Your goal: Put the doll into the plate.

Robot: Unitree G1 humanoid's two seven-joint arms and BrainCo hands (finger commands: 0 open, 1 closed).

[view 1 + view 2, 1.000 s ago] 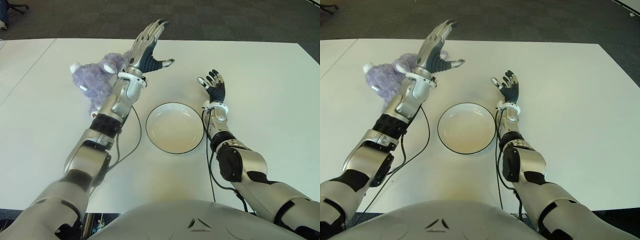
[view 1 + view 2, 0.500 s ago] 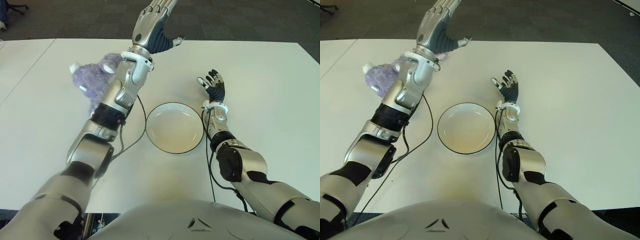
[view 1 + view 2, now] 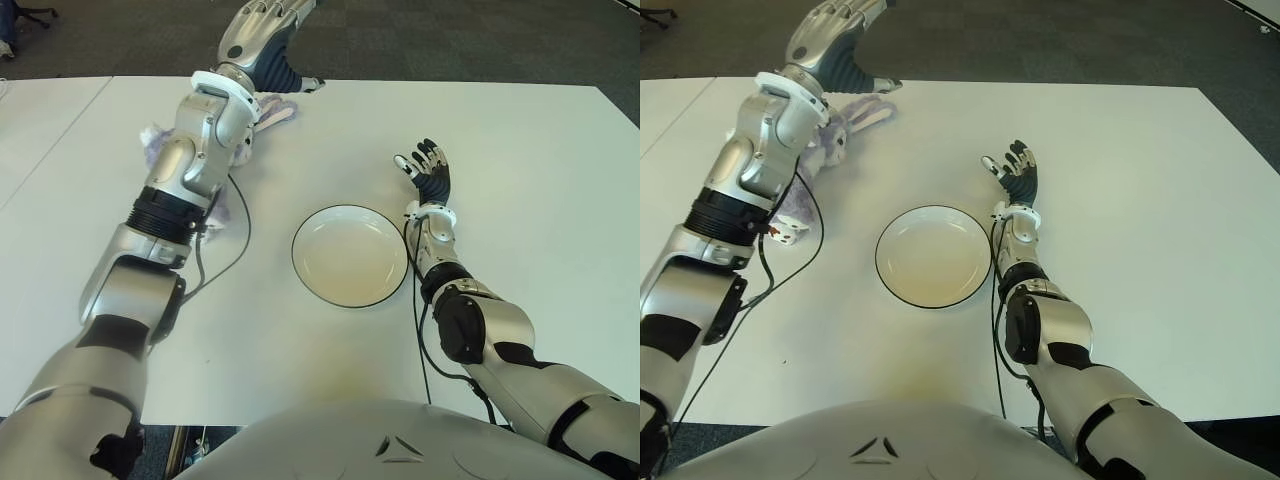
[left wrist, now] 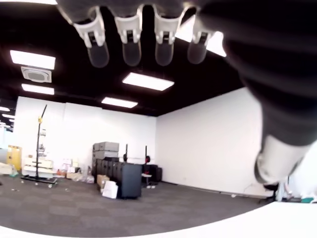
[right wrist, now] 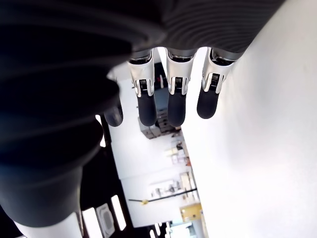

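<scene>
The purple plush doll (image 3: 854, 114) lies at the far left of the white table (image 3: 530, 150). My left forearm crosses over it and hides most of it; only an ear and some fur at the sides show. My left hand (image 3: 268, 28) is raised above the doll near the table's far edge, fingers (image 4: 130, 47) spread and holding nothing. The white plate (image 3: 350, 262) with a dark rim sits empty at the table's middle. My right hand (image 3: 428, 168) shows just right of the plate, palm facing left, fingers (image 5: 172, 99) extended and empty.
A black cable (image 3: 243, 228) from my left arm loops over the table between the doll and the plate. Another white table (image 3: 40, 130) adjoins on the left. Dark carpet (image 3: 450, 40) lies beyond the far edge.
My left arm has swung left and its hand has risen toward the far edge, so the forearm now covers most of the doll. The right hand and plate have not moved.
</scene>
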